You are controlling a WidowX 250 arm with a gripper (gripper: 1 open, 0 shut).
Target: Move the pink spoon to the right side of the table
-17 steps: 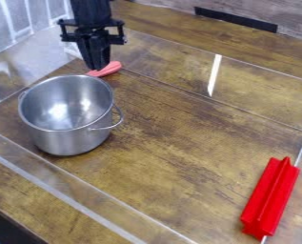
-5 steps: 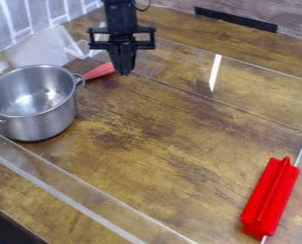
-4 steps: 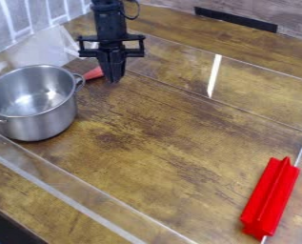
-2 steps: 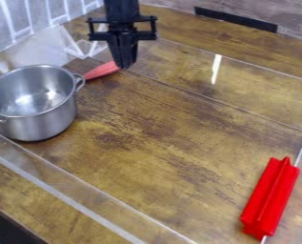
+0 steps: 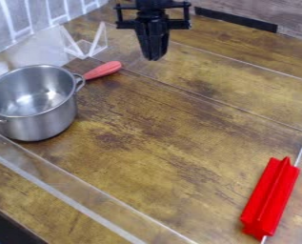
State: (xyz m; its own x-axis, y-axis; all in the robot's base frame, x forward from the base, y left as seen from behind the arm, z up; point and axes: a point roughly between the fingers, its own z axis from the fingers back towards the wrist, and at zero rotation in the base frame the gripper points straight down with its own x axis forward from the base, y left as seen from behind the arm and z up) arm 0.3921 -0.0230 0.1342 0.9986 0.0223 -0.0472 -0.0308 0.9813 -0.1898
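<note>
Camera view, one entry per item.

Claw [image 5: 152, 53]: mine, clenched on nothing, hanging above the table [image 5: 179, 124], up and right of the pot [image 5: 35, 100].

Spoon [image 5: 102, 70]: lying flat on the boards, its near end just beside the pot rim, apart from my claw.

Red bar [image 5: 271, 195]: far right of the pot.

Risks: the spoon is not in my grip, so travelling right now would carry nothing. A fresh descent so near the pot could knock it. The slim handle may slip.

Writing: none legible.
</note>
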